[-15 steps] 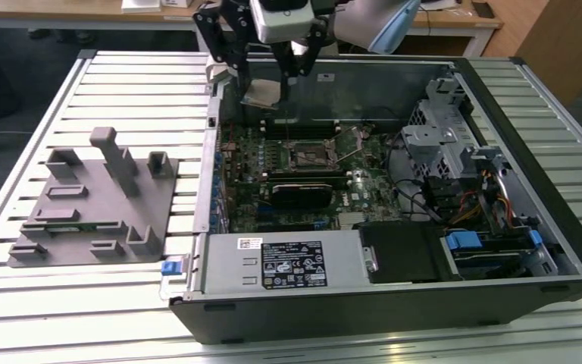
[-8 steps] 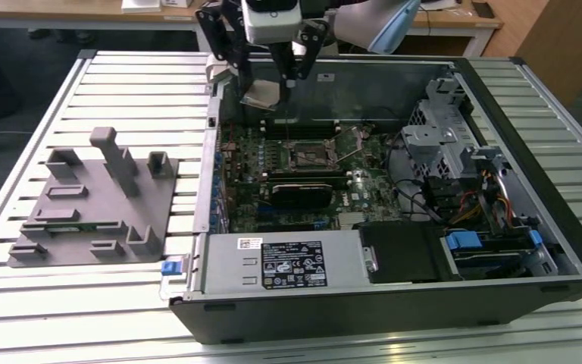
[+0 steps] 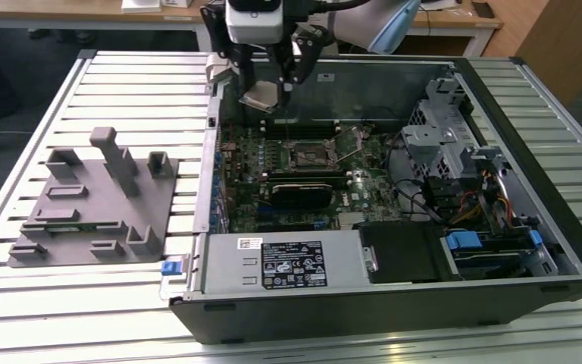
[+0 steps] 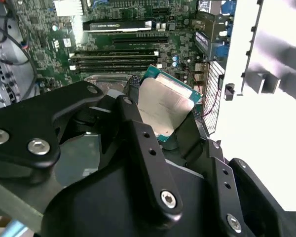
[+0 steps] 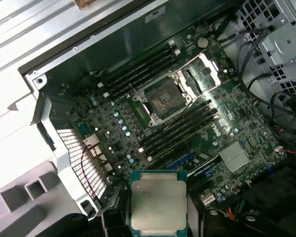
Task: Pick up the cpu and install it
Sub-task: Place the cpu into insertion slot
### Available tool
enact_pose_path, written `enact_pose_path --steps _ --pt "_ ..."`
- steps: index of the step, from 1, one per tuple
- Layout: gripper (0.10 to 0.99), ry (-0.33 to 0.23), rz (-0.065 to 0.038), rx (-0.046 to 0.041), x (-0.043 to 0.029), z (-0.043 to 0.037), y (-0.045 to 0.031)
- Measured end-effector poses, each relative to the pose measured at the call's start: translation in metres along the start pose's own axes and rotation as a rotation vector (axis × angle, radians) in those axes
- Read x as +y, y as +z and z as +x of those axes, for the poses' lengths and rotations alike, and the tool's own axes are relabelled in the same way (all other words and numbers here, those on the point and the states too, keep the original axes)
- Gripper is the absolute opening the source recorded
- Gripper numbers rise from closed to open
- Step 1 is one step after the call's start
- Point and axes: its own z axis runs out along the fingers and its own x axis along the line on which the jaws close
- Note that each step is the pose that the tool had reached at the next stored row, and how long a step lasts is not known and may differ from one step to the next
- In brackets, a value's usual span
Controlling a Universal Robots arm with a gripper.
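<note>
Gripper (image 3: 261, 89) and cpu (image 3: 258, 97), held aloft over the open computer case (image 3: 392, 303). From my remote station I read the fingers (image 4: 138, 140) as closed partway, clamped on two opposite edges of the cpu (image 4: 164, 106), with its pale metal top facing the cameras in both wrist views. In the first wrist view the cpu (image 5: 158, 205) sits square between the dark fingers (image 5: 114, 218), green rim showing around the silver lid.

The socket (image 5: 164, 96) serves as reference. The cpu hangs well apart from the socket (image 3: 305, 155), clear above the motherboard (image 3: 372, 182) and touching neither; in the exterior view it appears beyond the socket, before the case's far wall, and tilted. The socket is bare, its metal frame (image 5: 201, 74) folded back beside it. Memory slots (image 5: 138, 71) run along both sides of the socket.

To the exterior view's left of the socket, outside the case, the grey fixture (image 3: 94, 205) lies on the slatted table (image 3: 139, 83).
</note>
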Motion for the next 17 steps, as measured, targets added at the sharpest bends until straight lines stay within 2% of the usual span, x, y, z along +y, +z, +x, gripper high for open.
enact_pose_path --steps 14,17 --pt "0.541 0.241 0.008 -0.0089 -0.0001 0.0001 0.0028" --pt "0.541 0.257 0.009 -0.0094 0.0007 -0.0010 0.0031"
